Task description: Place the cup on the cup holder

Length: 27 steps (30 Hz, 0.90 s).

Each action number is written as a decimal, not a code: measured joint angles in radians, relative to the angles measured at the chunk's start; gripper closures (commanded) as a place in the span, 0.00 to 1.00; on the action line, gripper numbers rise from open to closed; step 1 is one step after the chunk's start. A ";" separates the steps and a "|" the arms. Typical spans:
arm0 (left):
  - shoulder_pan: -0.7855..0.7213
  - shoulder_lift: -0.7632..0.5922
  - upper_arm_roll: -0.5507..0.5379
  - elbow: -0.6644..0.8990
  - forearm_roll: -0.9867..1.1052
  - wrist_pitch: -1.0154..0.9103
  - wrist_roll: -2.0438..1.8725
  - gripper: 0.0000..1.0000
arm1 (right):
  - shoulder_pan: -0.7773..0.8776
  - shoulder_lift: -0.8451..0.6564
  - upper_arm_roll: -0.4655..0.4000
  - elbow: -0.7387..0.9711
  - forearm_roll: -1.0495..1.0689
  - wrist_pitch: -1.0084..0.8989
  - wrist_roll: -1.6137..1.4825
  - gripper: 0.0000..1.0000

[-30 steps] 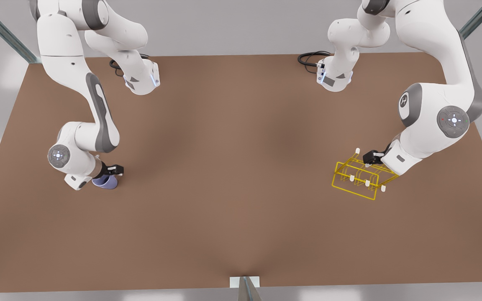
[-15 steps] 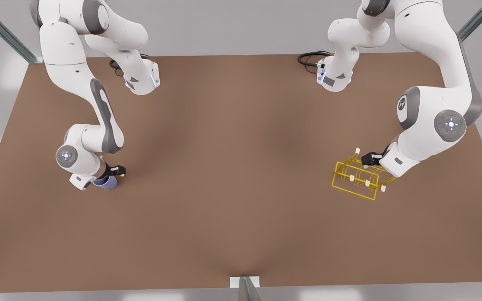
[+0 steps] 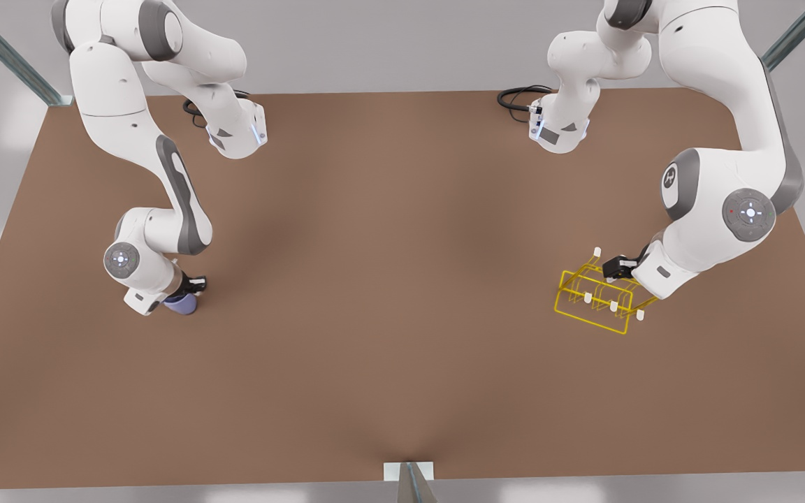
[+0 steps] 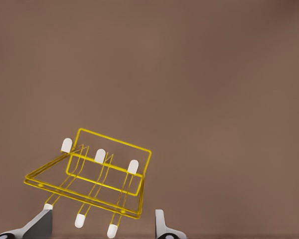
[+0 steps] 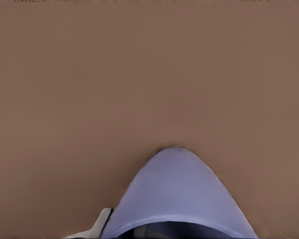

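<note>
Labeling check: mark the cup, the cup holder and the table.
cup (image 3: 181,304), front view, lavender side wall.
cup holder (image 4: 112,140), left wrist view, yellow top rail.
table (image 3: 388,279), front view, bare brown surface.

We see a brown table (image 3: 388,293) with two white Franka arms reaching down onto it. At the front view's left, the right gripper (image 3: 189,290) sits low at the table, right against the lavender-blue cup (image 3: 180,304), which rests on the surface partly hidden under the wrist. We cannot tell from here how its fingers stand. At the front view's right, the left gripper (image 3: 615,269) is at the far edge of the yellow wire cup holder (image 3: 595,302), held clear of its white-tipped prongs; its finger spacing is also unclear. Cup and cup holder lie well apart. Black cables (image 3: 518,98) coil by the arm bases at the table's far edge.
</note>
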 measured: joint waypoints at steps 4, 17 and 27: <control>0.000 0.001 0.000 -0.001 0.000 -0.001 0.000 0.00 | -0.004 -0.006 0.000 0.000 0.004 -0.001 -0.016 0.79; -0.001 0.002 -0.001 -0.001 0.000 -0.002 -0.002 0.00 | 0.097 -0.067 0.038 0.087 0.227 -0.100 -0.095 0.79; 0.000 0.009 -0.001 -0.001 0.000 -0.002 -0.003 0.00 | 0.104 0.082 0.298 0.199 0.954 -0.222 -0.209 0.79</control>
